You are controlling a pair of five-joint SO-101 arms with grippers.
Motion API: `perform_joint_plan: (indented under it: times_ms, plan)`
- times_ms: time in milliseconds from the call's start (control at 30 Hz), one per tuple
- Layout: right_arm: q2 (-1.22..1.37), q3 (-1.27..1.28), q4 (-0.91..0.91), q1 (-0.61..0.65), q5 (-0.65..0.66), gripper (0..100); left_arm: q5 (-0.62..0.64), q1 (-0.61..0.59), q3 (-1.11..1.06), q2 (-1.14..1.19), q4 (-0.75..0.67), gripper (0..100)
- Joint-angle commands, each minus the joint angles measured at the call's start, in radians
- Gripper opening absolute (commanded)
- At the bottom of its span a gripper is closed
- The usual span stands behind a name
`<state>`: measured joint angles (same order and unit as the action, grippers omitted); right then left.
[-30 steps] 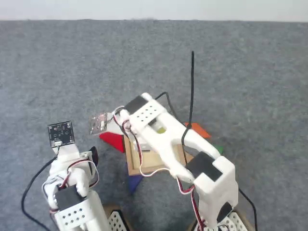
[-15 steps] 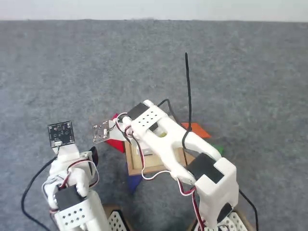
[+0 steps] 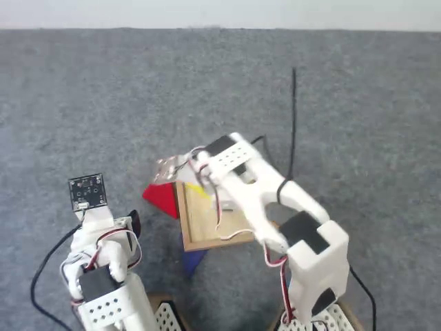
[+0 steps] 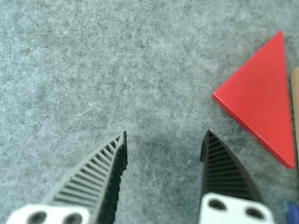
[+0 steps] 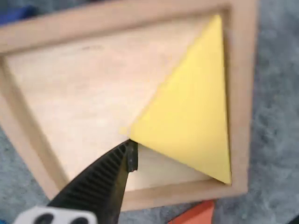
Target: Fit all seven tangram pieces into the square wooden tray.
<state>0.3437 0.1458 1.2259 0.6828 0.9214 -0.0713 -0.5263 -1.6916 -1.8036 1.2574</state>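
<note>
yellow triangular tangram piece (image 5: 191,121) along one edge of square wooden tray (image 5: 117,21), right claw (image 5: 130,154) at its point, fully open, left claw (image 4: 166,137) spread wide, empty, above grey table (image 4: 70,56), near red triangular piece (image 4: 261,112)

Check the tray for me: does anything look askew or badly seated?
The yellow triangle lies along one wall of the wooden tray, but a shadowed gap shows under one inner edge, so it may be tilted rather than flat; I cannot be sure. Nothing looks damaged.
</note>
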Motion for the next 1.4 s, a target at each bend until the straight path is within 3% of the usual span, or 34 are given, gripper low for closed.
perform_joint_plan:
  times_ms: [0, 467, 633, 867, 1000, 1133, 1267, 1367]
  plan:
    - [0.03, -0.006, -0.058, -0.094, -0.012, 53.4, 0.012, -0.002, 0.008, -0.023, 0.008, 24]
    - [0.067, -0.037, -0.105, -0.364, -0.15, 53.4, 0.012, -0.002, 0.008, -0.023, 0.008, 24]
    - [-0.016, -0.032, -0.096, -0.39, -0.23, 53.3, 0.012, -0.002, 0.008, -0.023, 0.008, 24]
    - [-0.533, 0.282, -0.16, -0.44, -0.411, 53.3, 0.012, 0.003, 0.01, -0.023, 0.008, 24]
    - [-0.88, 0.525, -0.145, -0.567, -0.549, 53.3, 0.005, -0.003, 0.01, -0.023, 0.006, 25]
    - [-1.158, 0.738, -0.073, -0.684, -0.552, 53.3, -0.009, -0.089, 0.012, -0.023, -0.026, 25]
    - [-1.362, 0.904, 0.01, -0.796, -0.516, 53.3, -0.358, -0.092, 0.033, -0.023, -0.18, 24]
    - [-1.458, 1.013, -0.008, -0.897, -0.485, 53.3, -0.334, -0.092, 0.162, -0.02, -0.153, 24]
